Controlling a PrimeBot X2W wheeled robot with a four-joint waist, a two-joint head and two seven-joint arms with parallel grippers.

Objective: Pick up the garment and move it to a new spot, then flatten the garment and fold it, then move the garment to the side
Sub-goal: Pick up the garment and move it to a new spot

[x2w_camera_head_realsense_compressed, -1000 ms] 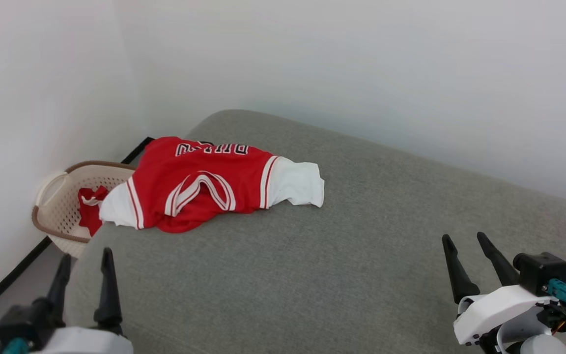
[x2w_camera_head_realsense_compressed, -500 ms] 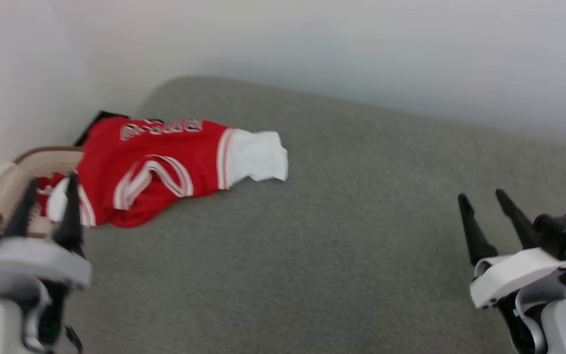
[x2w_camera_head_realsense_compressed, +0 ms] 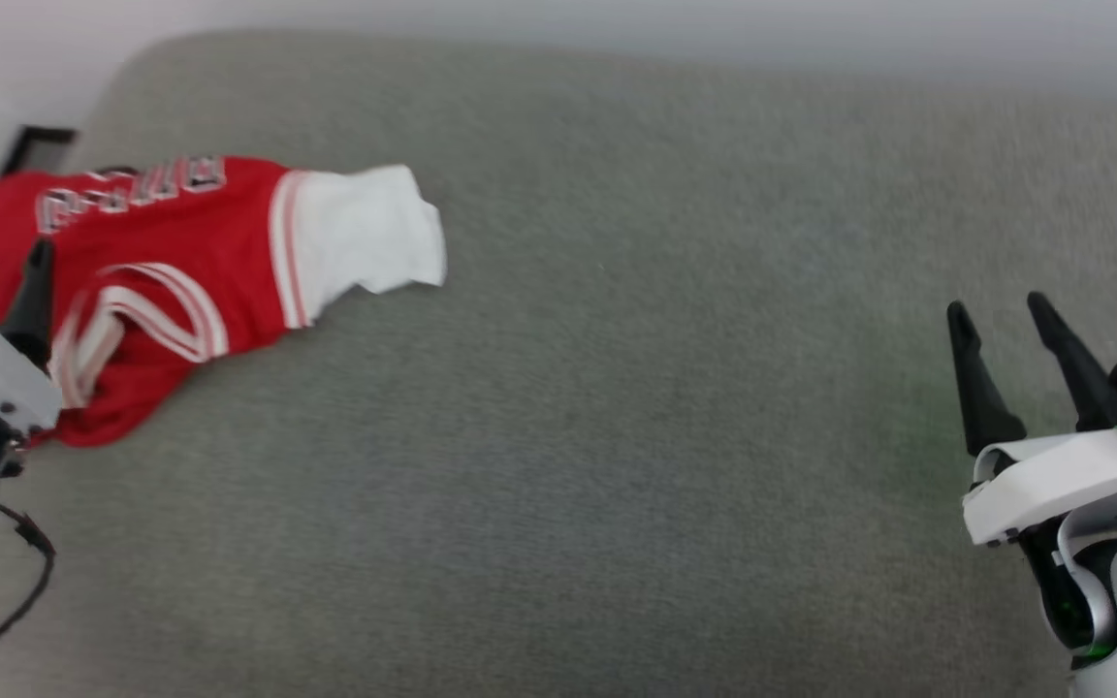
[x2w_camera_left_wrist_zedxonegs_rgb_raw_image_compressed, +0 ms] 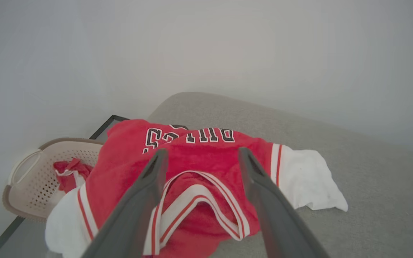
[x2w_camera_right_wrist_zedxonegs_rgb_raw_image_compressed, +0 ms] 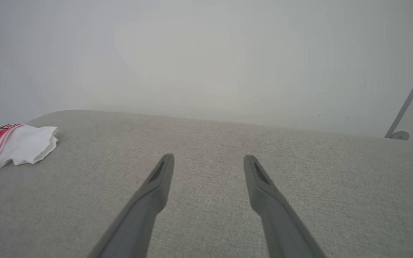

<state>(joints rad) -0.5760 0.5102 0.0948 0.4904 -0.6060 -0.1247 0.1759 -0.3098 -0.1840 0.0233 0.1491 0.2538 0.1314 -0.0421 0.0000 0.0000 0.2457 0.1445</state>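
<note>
LAUNDRY DUTY: My left pincer, its two long dark fingers spread wide and holding nothing, hovers at the left edge of the head view. It is in front of the large red jersey shirt with white short sleeves and striped trim. The shirt lies crumpled in the upper left of the frame, on a broad grey upholstered cushion.

In the left wrist view the shirt's white-and-red collar band sits between my two fingers at lower centre, with the black lettering upside down just above the fingertips. One white sleeve spreads to the right. The other droops at lower left, just beside a beige perforated plastic basket that holds a small red-and-white cloth bundle. I cannot tell whether sleeve and basket touch.

My right pincer, fingers likewise apart and empty, stands at the lower right of the head view over bare cushion, well apart from the shirt.

As I judge it, the first step is in hand: the pick-up, with no cloth gripped yet. The next move calls for lowering the left pincer onto the bunched fabric near the collar and closing on a good fold. I must then lift high enough that the drooping sleeve clears the basket. The open grey stretch at centre frame looks a fair new spot.
</note>
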